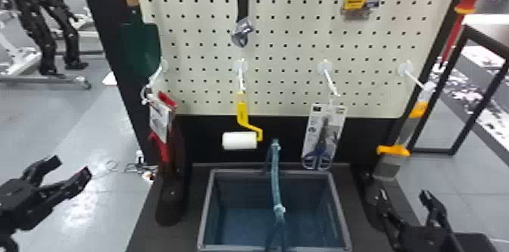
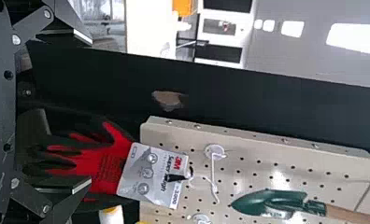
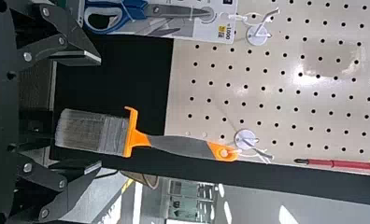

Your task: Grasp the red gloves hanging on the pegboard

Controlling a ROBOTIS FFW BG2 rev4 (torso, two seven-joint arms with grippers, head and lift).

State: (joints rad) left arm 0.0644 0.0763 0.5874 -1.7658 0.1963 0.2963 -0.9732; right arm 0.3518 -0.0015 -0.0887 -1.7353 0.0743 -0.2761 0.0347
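Observation:
The red gloves [image 1: 163,130], red and black with a white card, hang from a white hook at the lower left edge of the pegboard [image 1: 295,35]. My left gripper [image 1: 70,170] is open, low and to the left of the gloves, well apart from them. In the left wrist view the gloves [image 2: 92,158] lie ahead of the open left gripper [image 2: 80,109], nearer one finger [image 2: 61,186] than the other. My right gripper [image 1: 403,198] stands open at the bottom right, below a hanging paintbrush [image 1: 395,149].
Along the pegboard's bottom row hang a yellow paint roller [image 1: 244,126], packaged scissors [image 1: 323,136] and the paintbrush [image 3: 127,137]. A green trowel [image 1: 140,50] hangs above the gloves. A blue-grey basket [image 1: 208,202] with a blue handle [image 1: 275,179] sits below the board.

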